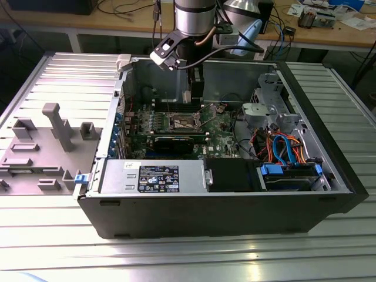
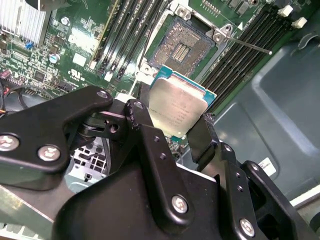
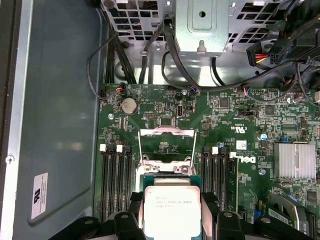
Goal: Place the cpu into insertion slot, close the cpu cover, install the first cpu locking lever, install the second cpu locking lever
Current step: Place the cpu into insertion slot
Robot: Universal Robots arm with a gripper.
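The pincer [image 2: 172,120] is clamped on the cpu [image 2: 177,107], its black fingers [image 2: 200,137] pressing two opposite edges of the chip so that the pale metal face shows between them. In both wrist views the cpu [image 3: 171,210] hangs in the air over the green motherboard [image 3: 225,115], close to the insertion slot [image 2: 182,47] but not seated in it. The slot lies bare, its dark pin field framed by a shiny rim. The cpu cover [image 3: 167,132] stands swung open at the far edge of the slot, with board visible through its cut-out, and a thin wire lever [image 3: 140,147] runs along one side of it. Banks of long black memory slots [image 3: 116,185] flank the socket, and a finned silver heat sink [image 3: 295,161] sits further off on the board. In the exterior view the arm [image 1: 194,17] reaches down into the open computer case [image 1: 235,200], which lies on a ribbed metal desk [image 1: 59,247], with a grey fixture tray [image 1: 41,141] at the exterior view's left.
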